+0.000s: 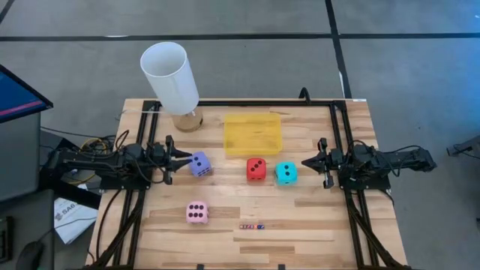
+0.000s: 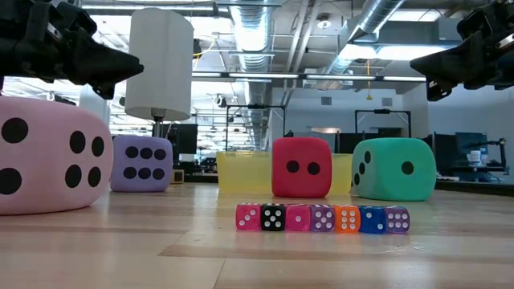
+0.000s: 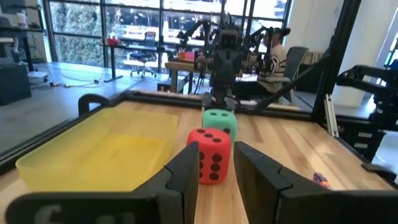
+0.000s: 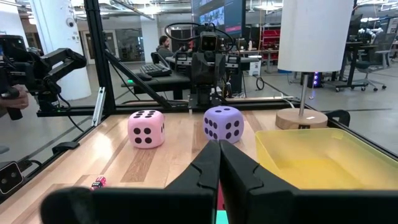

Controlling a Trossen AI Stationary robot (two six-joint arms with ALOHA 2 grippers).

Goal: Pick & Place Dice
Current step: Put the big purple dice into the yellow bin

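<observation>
Fingers first: left wrist view has the left arm's own dark fingers (image 3: 186, 171) parted by a narrow gap, nothing between them. Right gripper's fingers (image 4: 208, 165) are pressed together, also empty.

Left gripper (image 1: 180, 159) hovers above the table's left side, tips aimed at the purple die (image 1: 200, 164), just beside it, not touching as far as I can tell. Right gripper (image 1: 309, 162) hovers on the right side, tips aimed at the cyan die (image 1: 286, 172), near but apart from it.

Dice positions:
- purple: left of centre, on the wood
- red die (image 1: 256, 169): centre, just in front of the yellow tray (image 1: 253, 134)
- cyan: just beside red, a small gap between them
- pink die (image 1: 196, 212): alone towards the front left, well apart from the others

Tray looks empty in all views. Row of tiny dice (image 1: 251, 226) sits near the front edge. Lamp (image 1: 171, 78) with white shade stands at the back left, beside the tray.

Progress, my read: zero placed. All four dice are on the table (image 1: 315, 225), none gripped. Assuming the tray is the target, every pick and place is left. Purple and cyan look like the likely first grabs.
</observation>
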